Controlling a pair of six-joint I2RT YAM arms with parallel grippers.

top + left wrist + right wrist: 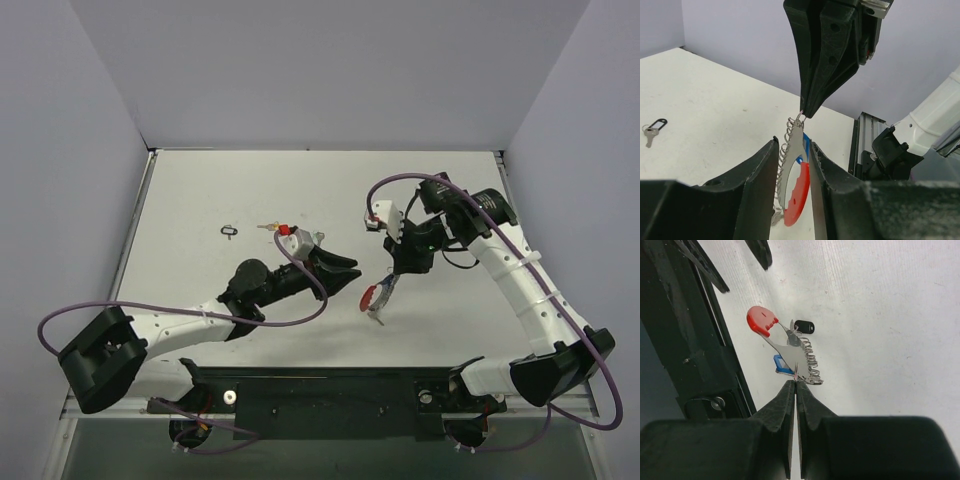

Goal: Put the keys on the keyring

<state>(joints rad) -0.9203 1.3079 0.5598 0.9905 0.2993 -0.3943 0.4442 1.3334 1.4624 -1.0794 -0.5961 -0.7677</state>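
The keyring (pixel 376 296), a silver ring with a beaded loop and a red curved tag (pixel 761 319), hangs from my right gripper (pixel 392 284), which is shut on its top edge (pixel 795 381). A blue-tagged key (pixel 782 365) sits against the ring. A small black tag (pixel 804 326) shows beside it; I cannot tell if it is attached. My left gripper (pixel 352 270) is open, and in the left wrist view (pixel 792 146) its fingers stand either side of the hanging keyring (pixel 794 170). A black-tagged key (pixel 230 230) lies on the table, also seen in the left wrist view (pixel 652 127).
A small key with a yellowish tag (pixel 268 226) lies on the table by the left wrist. A black rail (pixel 330 395) runs along the near edge between the arm bases. Grey walls close in the white table (pixel 200 190) on three sides.
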